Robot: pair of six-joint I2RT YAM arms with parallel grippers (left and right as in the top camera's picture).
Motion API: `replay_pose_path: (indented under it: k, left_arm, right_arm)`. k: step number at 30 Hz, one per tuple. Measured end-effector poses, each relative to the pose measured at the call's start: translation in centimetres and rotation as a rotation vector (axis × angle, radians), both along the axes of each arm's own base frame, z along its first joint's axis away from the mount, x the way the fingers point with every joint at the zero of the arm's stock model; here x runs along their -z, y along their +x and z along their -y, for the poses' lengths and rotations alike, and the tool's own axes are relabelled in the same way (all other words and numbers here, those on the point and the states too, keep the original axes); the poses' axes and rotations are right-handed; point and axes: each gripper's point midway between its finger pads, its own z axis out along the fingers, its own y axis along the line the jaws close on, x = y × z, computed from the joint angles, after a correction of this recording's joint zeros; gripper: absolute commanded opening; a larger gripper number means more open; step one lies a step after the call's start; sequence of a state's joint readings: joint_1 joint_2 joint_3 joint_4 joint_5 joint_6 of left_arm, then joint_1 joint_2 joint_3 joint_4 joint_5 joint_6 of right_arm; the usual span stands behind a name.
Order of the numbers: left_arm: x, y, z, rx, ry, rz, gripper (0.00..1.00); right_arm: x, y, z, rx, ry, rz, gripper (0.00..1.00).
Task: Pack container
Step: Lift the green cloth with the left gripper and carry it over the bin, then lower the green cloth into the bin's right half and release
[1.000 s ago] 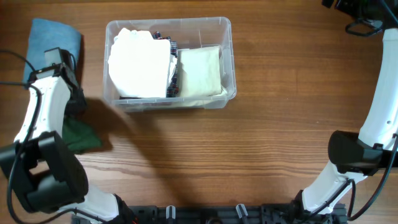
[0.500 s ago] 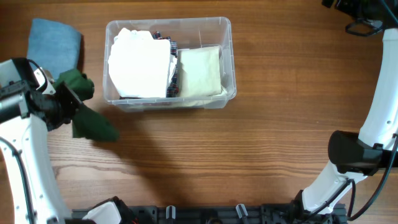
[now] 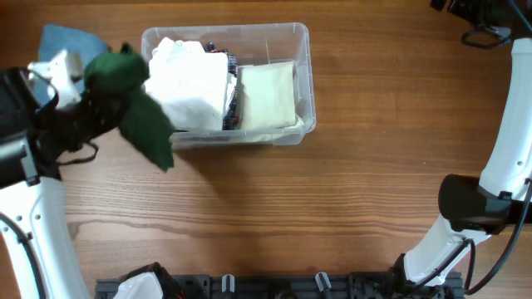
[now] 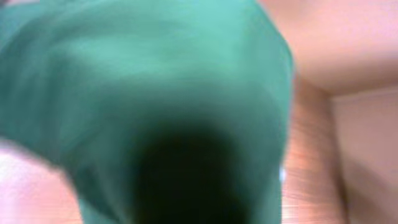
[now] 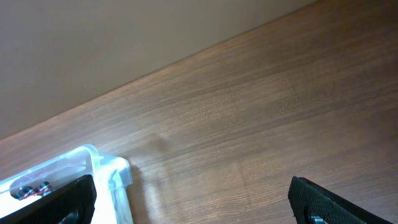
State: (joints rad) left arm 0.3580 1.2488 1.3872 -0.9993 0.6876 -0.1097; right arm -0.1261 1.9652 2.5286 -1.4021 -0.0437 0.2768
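The clear container (image 3: 304, 58) stands at the back of the table, left of centre. It holds a folded white cloth (image 3: 187, 87), a cream cloth (image 3: 268, 93) and a dark item between them. My left gripper (image 3: 93, 106) is shut on a dark green cloth (image 3: 137, 104) and holds it in the air at the container's left edge. The cloth hangs over the left rim. It fills the left wrist view (image 4: 155, 93) and hides the fingers. My right gripper (image 5: 199, 205) is open and empty, high at the back right; a container corner (image 5: 106, 171) shows below it.
A folded blue cloth (image 3: 68, 41) lies on the table left of the container, partly under my left arm. The right arm's base (image 3: 470, 203) stands at the right side. Bare wood lies in front of the container.
My left gripper has picked the green cloth up off the table and carried it up and to the right, to the container's left edge. The right arm has not moved.
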Motion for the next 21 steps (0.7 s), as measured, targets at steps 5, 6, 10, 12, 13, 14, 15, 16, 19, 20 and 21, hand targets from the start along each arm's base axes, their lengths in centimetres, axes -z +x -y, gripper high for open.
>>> replay_pose_path:
  k: [5,6,10,12,13,14,15,16,19,20,21]
  left_arm:
    - [-3.4,3.7,6.1,0.219,-0.05,0.209,0.04]
    - [-4.1,4.5,7.5,0.266,-0.061,0.254,0.04]
    - [-3.3,7.1,13.2,0.417,-0.123,0.289,0.04]
    - [-2.0,8.7,15.9,0.473,-0.162,0.284,0.04]
    - [-0.9,9.3,17.0,0.492,-0.184,0.263,0.04]
    - [0.5,10.2,18.5,0.523,-0.215,0.24,0.04]
    - [1.5,10.7,19.4,0.542,-0.237,0.224,0.04]
    - [2.9,11.3,20.5,0.561,-0.263,0.199,0.04]
    - [4.8,12.0,22.4,0.602,-0.31,0.172,0.04]
    - [4.9,12.2,22.9,0.619,-0.322,0.18,0.04]
    - [5.2,12.3,23.3,0.636,-0.339,0.183,0.04]
  right_arm:
    - [0.0,0.0,0.0,0.0,0.0,0.0,1.0]
    - [0.0,0.0,0.0,0.0,0.0,0.0,1.0]
    - [0.0,0.0,0.0,0.0,0.0,0.0,1.0]
    - [0.0,0.0,0.0,0.0,0.0,0.0,1.0]
    - [0.0,0.0,0.0,0.0,0.0,-0.001,1.0]
    - [0.0,0.0,0.0,0.0,0.0,0.0,1.0]
    - [0.0,0.0,0.0,0.0,0.0,-0.001,1.0]
    - [0.0,0.0,0.0,0.0,0.0,0.001,1.0]
    - [0.0,0.0,0.0,0.0,0.0,-0.001,1.0]
    - [0.0,0.0,0.0,0.0,0.0,0.0,1.0]
    - [0.0,0.0,0.0,0.0,0.0,0.0,1.0]
